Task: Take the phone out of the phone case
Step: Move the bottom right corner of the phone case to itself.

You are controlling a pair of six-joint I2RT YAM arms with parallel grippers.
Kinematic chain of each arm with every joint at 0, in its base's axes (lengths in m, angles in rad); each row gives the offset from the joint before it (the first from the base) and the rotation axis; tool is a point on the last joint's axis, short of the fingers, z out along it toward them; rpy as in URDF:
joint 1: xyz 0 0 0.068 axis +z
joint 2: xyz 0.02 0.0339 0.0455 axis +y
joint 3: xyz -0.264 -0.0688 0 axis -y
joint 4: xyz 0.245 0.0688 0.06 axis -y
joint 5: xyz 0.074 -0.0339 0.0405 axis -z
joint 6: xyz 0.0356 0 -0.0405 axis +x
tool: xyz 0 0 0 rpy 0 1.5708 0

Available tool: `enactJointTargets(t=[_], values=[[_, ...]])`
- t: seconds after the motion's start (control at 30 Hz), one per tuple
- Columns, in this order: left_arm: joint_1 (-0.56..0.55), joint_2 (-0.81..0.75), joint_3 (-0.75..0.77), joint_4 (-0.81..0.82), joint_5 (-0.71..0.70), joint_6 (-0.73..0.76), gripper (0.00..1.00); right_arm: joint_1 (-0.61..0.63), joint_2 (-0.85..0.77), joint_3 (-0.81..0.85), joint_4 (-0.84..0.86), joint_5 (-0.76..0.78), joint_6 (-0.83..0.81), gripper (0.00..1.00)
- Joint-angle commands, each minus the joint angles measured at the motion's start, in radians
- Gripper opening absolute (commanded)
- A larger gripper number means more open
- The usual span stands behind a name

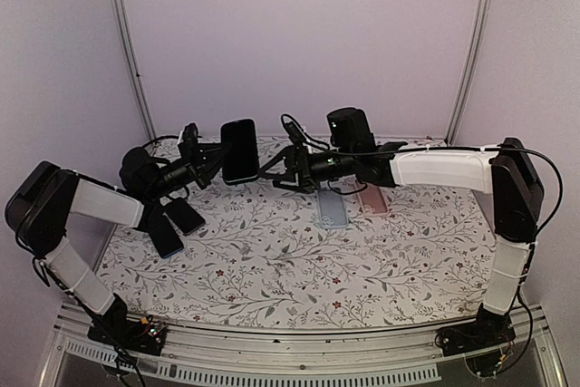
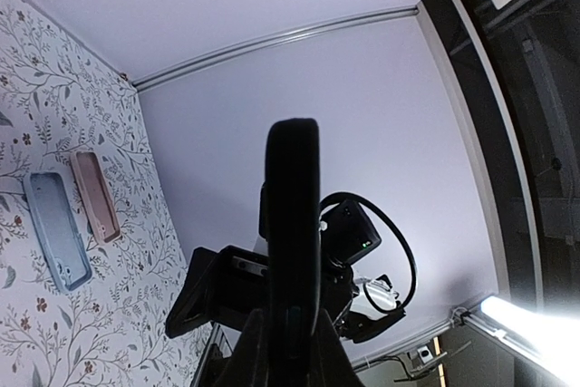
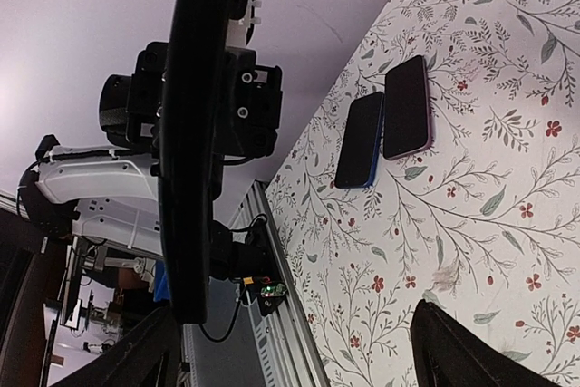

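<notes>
A black phone in its black case (image 1: 240, 150) stands upright in the air at the back of the table. My left gripper (image 1: 216, 159) is shut on its left edge. In the left wrist view the phone (image 2: 292, 224) shows edge-on, clamped between my fingers (image 2: 252, 351). My right gripper (image 1: 275, 169) is open just right of the phone. In the right wrist view the phone (image 3: 199, 133) stands edge-on above the left finger (image 3: 127, 360), with the other finger (image 3: 471, 351) far off. I cannot tell whether the right gripper touches it.
Two phones lie side by side on the floral table at the left: a blue-edged one (image 1: 168, 231) and a pink-edged one (image 1: 186, 215). An empty blue case (image 1: 333, 210) and a pink case (image 1: 373, 201) lie under the right arm. Walls enclose the back and sides.
</notes>
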Motion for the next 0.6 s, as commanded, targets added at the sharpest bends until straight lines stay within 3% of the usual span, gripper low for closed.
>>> enactJointTargets(t=[0.0, 0.57], values=[[0.003, -0.083, 0.031, 0.151, -0.016, -0.012, 0.0, -0.003, 0.026, -0.023, -0.081, 0.067, 0.007, 0.89], [0.001, -0.055, 0.006, 0.314, -0.063, -0.127, 0.0, -0.006, 0.031, -0.055, -0.081, 0.095, 0.016, 0.89]])
